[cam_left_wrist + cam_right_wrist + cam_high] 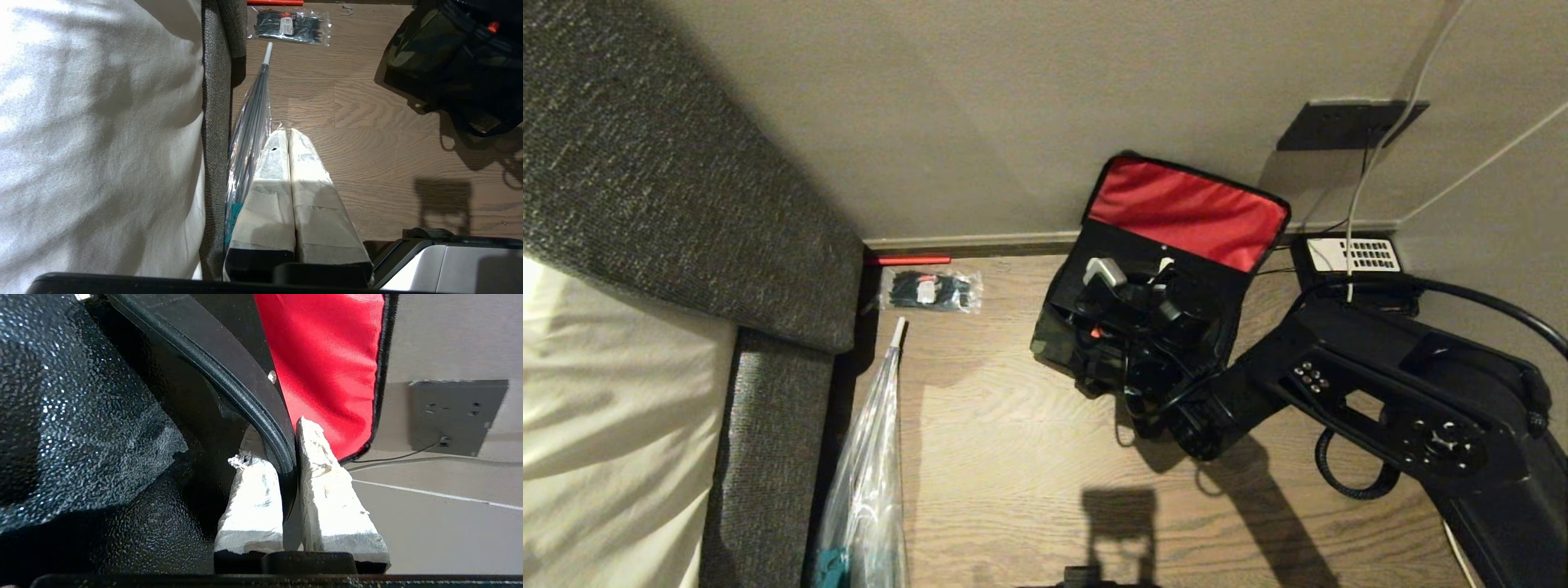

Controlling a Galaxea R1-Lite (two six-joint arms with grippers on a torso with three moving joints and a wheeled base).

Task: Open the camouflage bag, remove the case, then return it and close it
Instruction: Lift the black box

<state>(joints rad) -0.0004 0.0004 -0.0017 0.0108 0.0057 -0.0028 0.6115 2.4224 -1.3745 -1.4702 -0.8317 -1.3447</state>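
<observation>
While one camouflage bag (1054, 335) sits open on the wood-grain floor (1013, 457) against the wall, its red-lined lid (1188, 212) stands upright behind it. One right gripper (288, 457) reaches into the bag, its two tape-wrapped fingers (322, 490) pinched on the thin rounded edge of the flat black case (229, 371), which stands inside the bag before the lid. The bag's inner lining (81, 416) looks grainy and glinting. One left gripper (288, 139) hangs parked beside the grey woven sofa (212, 122), its padded fingers pressed together on nothing. Nearby lie one packet of black cable ties (931, 290), one clear plastic umbrella (866, 490) and one black telephone (1347, 257) under a wall socket (1347, 124).
</observation>
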